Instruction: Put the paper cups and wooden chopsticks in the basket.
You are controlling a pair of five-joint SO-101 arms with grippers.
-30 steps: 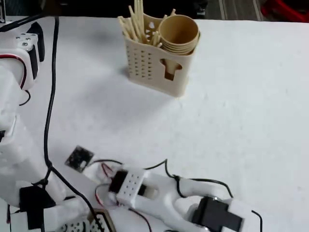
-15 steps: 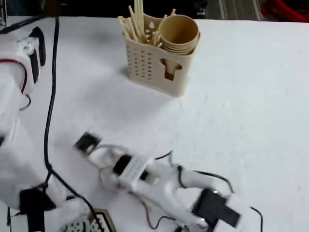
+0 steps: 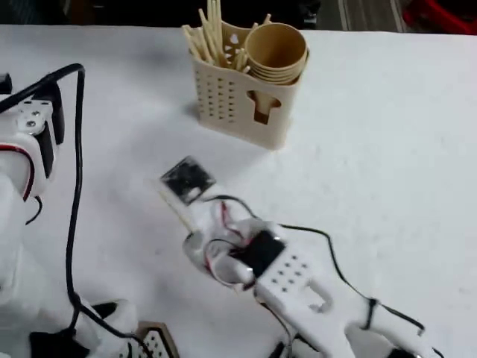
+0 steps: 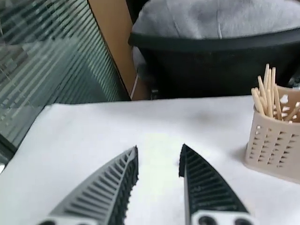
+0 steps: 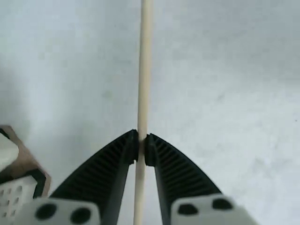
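Far centre: basket (image 3: 238,104) is standing near the desk (image 3: 387,164) far edge, holding paper cups (image 3: 277,48) and chopsticks (image 3: 212,37). Broad desk surface is lying btwn it and the R hand (image 5: 141,139), which is pinching one chopstick (image 5: 144,70) at near centre. L hand (image 4: 158,157) is hovering at left, jaws spread. R arm has been swinging farther in, toward the basket.

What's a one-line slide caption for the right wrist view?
Right gripper shut on a wooden chopstick, with the white table as backdrop.
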